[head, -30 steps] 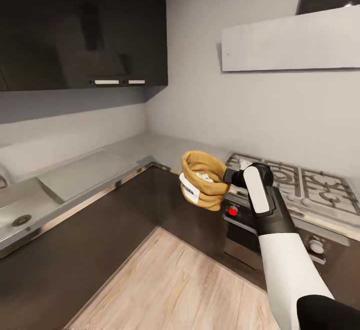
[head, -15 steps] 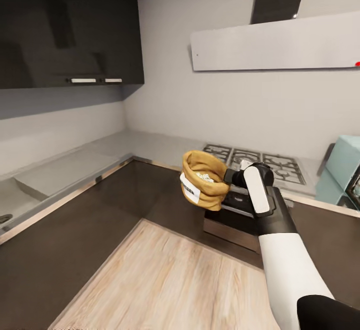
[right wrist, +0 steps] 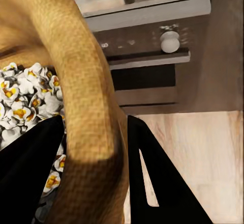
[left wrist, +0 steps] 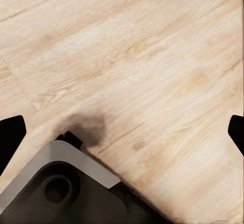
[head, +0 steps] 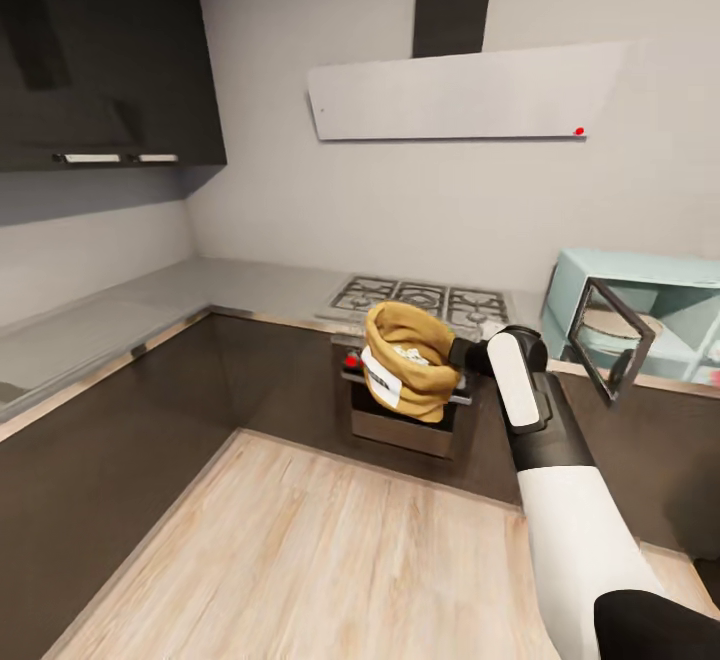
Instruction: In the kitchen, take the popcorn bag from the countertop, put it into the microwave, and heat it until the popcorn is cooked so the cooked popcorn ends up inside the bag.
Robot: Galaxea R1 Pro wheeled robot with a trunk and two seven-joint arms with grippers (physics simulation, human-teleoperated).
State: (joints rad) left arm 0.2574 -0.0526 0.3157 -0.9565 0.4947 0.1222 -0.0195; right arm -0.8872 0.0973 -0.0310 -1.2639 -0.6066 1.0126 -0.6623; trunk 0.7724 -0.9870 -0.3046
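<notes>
One popcorn bag (head: 405, 361) hangs in the air in front of me, pinched by its rolled rim in my right gripper (head: 458, 352). The right wrist view shows how the grip sits: one finger inside the sack against the popcorn (right wrist: 23, 104), the other outside, with the tan rim (right wrist: 86, 107) clamped between them. The bag stands roughly upright with its mouth open upward and its white label (head: 379, 384) facing my left. White, yellow-centred pieces fill it.

Behind and below the bag in the head view is the black oven (head: 405, 410) set into the dark cabinets, with the gas hob (head: 420, 298) on the grey countertop (head: 250, 290) above it. Further right on the same worktop stands the mint-blue microwave (head: 640, 315), its dark glass door (head: 610, 340) swung open toward me; the bag is well apart from it, held over the wood plank floor (head: 330, 550).

My left gripper (left wrist: 122, 132) points down at the floor, its two dark fingertips (left wrist: 10, 137) at opposite edges of the wrist view, spread wide with nothing between them. Part of my grey and black base (left wrist: 66, 183) lies under it.

A pale hood (head: 450, 95) hangs above the hob, dark wall cabinets (head: 100, 50) to the left.
</notes>
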